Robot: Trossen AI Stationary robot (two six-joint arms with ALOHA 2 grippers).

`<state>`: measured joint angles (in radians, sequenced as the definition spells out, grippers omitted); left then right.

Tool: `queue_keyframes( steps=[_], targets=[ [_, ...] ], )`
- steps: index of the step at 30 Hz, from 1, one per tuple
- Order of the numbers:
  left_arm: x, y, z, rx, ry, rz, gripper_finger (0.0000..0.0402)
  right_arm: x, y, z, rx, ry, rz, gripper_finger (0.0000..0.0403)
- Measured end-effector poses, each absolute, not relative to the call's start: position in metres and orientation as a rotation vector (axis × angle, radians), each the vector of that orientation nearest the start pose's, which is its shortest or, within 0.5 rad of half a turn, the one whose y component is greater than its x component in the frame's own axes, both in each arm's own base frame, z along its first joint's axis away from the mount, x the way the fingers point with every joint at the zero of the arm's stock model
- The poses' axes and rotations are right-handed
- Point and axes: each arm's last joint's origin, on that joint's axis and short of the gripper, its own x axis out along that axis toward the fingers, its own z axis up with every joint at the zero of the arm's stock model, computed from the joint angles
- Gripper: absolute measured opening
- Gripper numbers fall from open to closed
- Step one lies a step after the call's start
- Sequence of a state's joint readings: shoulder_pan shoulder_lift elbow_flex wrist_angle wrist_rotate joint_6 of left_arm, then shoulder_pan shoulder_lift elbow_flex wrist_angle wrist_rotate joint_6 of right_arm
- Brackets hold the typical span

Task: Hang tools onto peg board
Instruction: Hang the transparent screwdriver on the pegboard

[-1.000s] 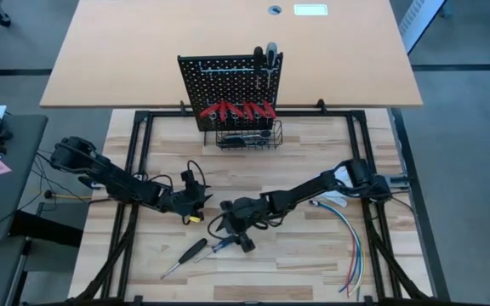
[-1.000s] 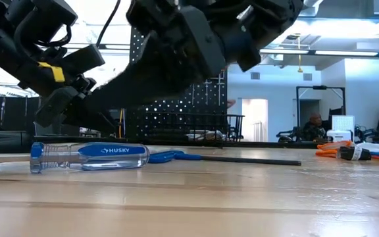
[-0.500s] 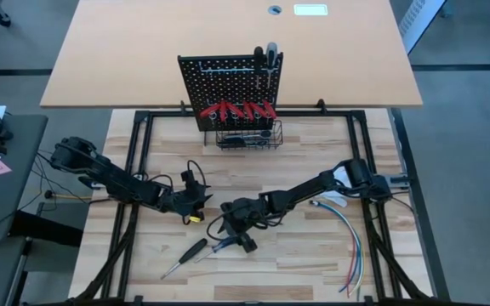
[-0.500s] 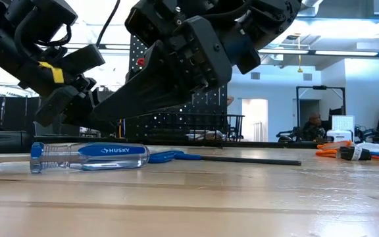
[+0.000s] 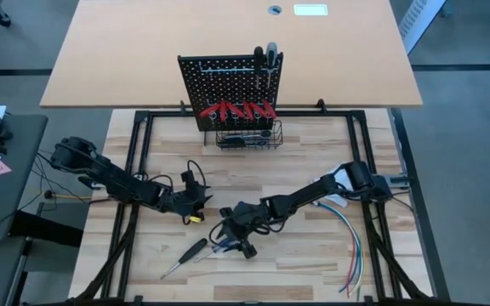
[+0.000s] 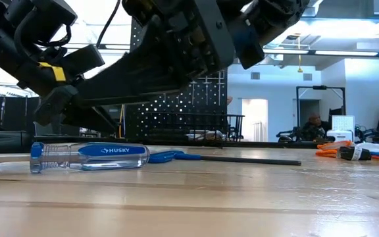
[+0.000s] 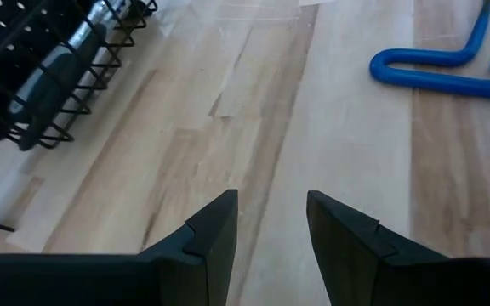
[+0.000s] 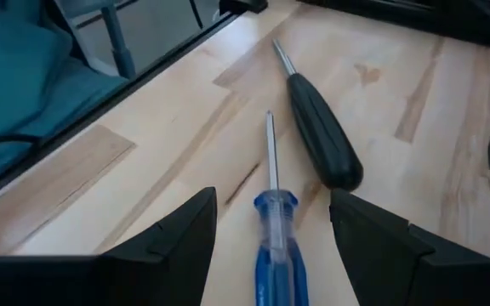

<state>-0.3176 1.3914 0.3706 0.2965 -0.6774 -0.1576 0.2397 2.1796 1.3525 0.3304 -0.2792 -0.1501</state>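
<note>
Looking down on the table (image 5: 313, 263), I see the peg board (image 5: 228, 81) upright at twelve o'clock, red-handled pliers (image 5: 236, 110) hung along it and its wire basket (image 5: 247, 136) below. My right gripper (image 5: 230, 240) hangs at six o'clock, fingers (image 8: 185, 229) spread either side of the blue-handled screwdriver (image 8: 275, 234) without touching it; the black-handled screwdriver (image 8: 321, 140) lies just beside. My left gripper (image 5: 196, 206) waits at nine o'clock, fingers (image 7: 215, 229) apart, gripping nothing. Coloured wires (image 5: 351, 242) trail at four o'clock. From table height, my right arm blocks part of the board.
</note>
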Motion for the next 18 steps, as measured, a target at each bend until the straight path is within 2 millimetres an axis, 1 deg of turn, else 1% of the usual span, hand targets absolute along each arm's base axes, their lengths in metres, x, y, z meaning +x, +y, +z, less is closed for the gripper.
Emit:
queue_keyframes(
  steps=[5, 7, 11, 15, 18],
  targets=[
    [0.213, -0.059, 0.125, 0.140, 0.608, 0.333, 0.0138, 0.447, 0.130, 0.135, -0.180, 0.460, 0.505, 0.0230],
    [0.212, -0.063, 0.125, 0.132, 0.603, 0.317, 0.0138, 0.445, 0.132, 0.132, -0.202, 0.499, 0.487, 0.0230],
    [0.209, -0.072, 0.126, 0.125, 0.594, 0.284, 0.0138, 0.440, 0.125, 0.121, -0.221, 0.630, 0.426, 0.0230],
    [0.207, -0.079, 0.126, 0.108, 0.585, 0.258, 0.0138, 0.440, 0.122, 0.113, -0.207, 0.660, 0.394, 0.0229],
    [0.205, -0.083, 0.126, 0.094, 0.580, 0.242, 0.0138, 0.439, 0.123, 0.111, -0.178, 0.688, 0.384, 0.0215]
  ],
)
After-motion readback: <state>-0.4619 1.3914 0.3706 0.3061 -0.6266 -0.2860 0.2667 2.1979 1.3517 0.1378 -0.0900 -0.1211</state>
